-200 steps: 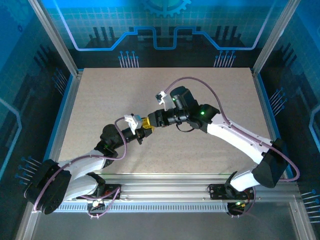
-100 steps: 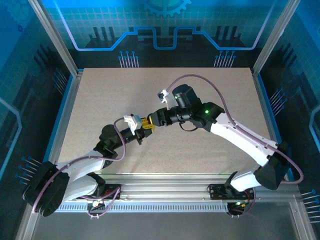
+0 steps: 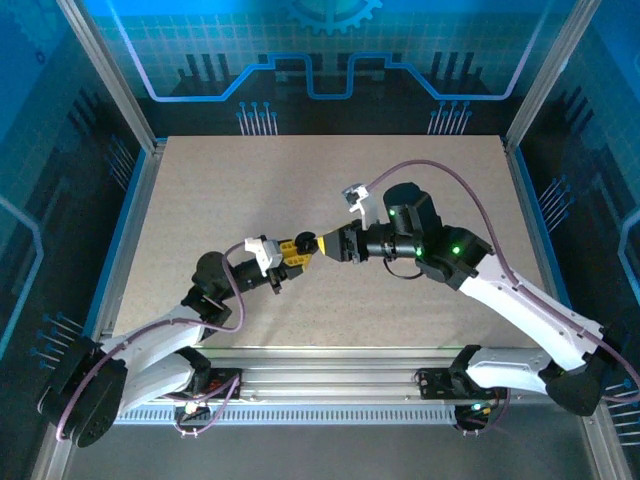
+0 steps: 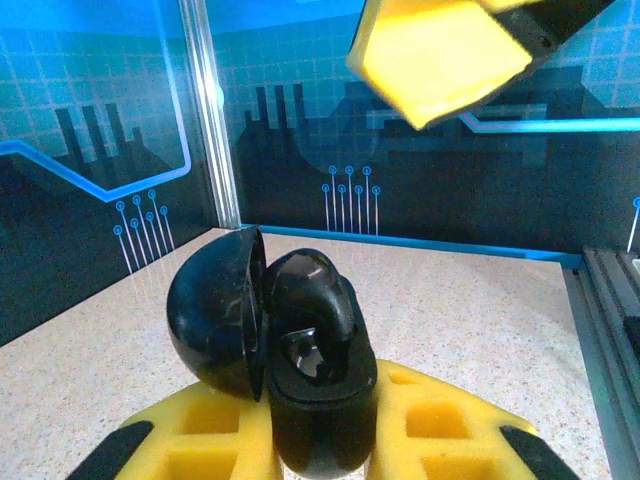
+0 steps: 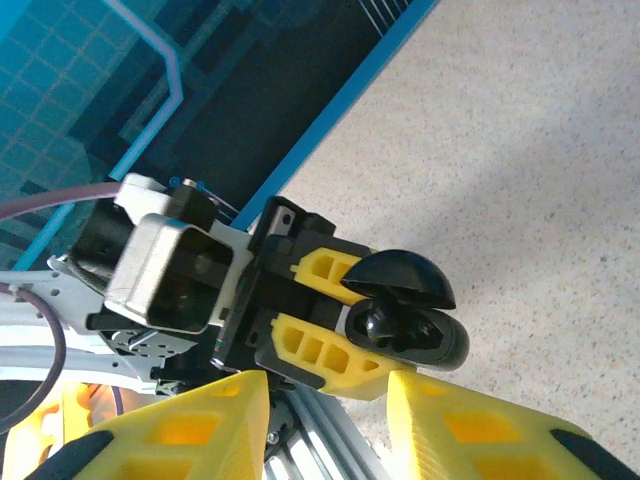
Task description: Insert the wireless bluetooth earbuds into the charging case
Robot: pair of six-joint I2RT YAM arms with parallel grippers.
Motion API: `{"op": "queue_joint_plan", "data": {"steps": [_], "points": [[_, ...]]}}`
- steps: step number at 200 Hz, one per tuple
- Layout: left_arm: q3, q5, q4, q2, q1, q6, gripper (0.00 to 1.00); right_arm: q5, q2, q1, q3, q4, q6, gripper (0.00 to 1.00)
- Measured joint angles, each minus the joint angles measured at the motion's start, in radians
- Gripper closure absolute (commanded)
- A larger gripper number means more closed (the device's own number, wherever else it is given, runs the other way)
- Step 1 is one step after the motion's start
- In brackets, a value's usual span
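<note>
You have nothing legible to read here: the back panel (image 3: 330, 40) carries a gear emblem and circuit lines, without lettering.

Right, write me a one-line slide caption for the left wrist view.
Left gripper shut on the open black charging case, a yellow fingertip of the right gripper hovering above.

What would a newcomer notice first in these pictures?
First, the open black charging case, clamped in the left gripper over the middle of the table, with a dark earbud sitting in it. Next, the right gripper, open, facing the case closely.
</note>
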Motion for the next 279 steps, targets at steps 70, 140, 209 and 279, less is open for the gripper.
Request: {"op": "queue_joint_plan", "data": {"steps": [70,140,209,279], "points": [[0.0,0.015,-0.044,-0.023,-0.003,0.035,0.82,-0.038,0.069,0.002,-0.018,0.053,0.058,0.64],[0.0,0.015,-0.052,-0.023,-0.005,0.039,0.82,-0.053,0.095,0.002,-0.018,0.077,0.077,0.64],[0.0,0.015,-0.052,-0.029,-0.005,0.038,0.82,-0.071,0.112,0.002,-0.018,0.077,0.08,0.65],[0.0,0.014,-0.063,-0.028,-0.005,0.038,0.81,-0.086,0.136,0.003,-0.018,0.082,0.08,0.67]]}}
